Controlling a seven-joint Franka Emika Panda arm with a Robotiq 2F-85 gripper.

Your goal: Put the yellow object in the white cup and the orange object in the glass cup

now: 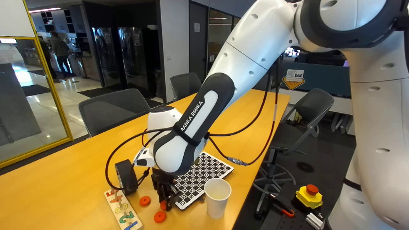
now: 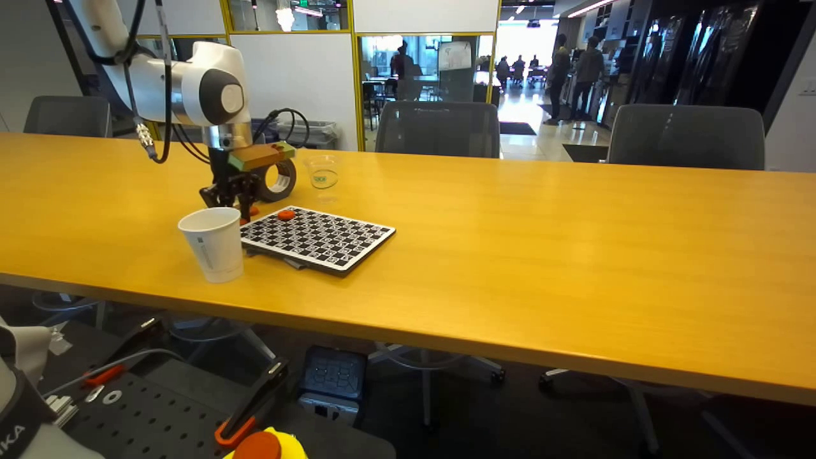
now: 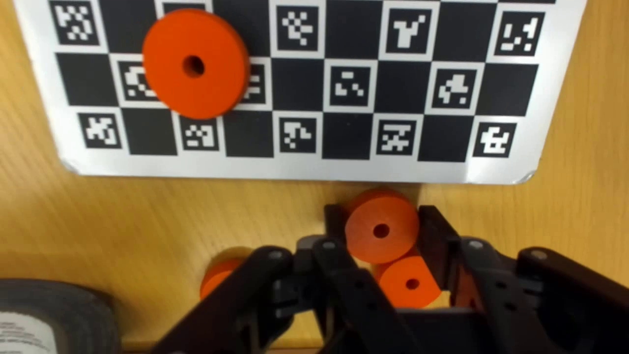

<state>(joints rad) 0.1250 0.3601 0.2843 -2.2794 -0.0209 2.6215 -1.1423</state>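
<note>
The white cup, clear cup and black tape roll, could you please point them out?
White cup (image 1: 216,204), in an exterior view: on its outer wall.
Clear cup (image 2: 324,177), in an exterior view: on its printed side.
Black tape roll (image 1: 129,177), in an exterior view: on its outer side.

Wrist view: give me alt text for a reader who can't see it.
An orange disc held between the jaws, just off the edge of a checkered board. A second orange disc shows right beside it, a third disc is partly hidden behind the jaws, and a fourth disc lies on the board. Part of a black tape roll shows at lower left.
</note>
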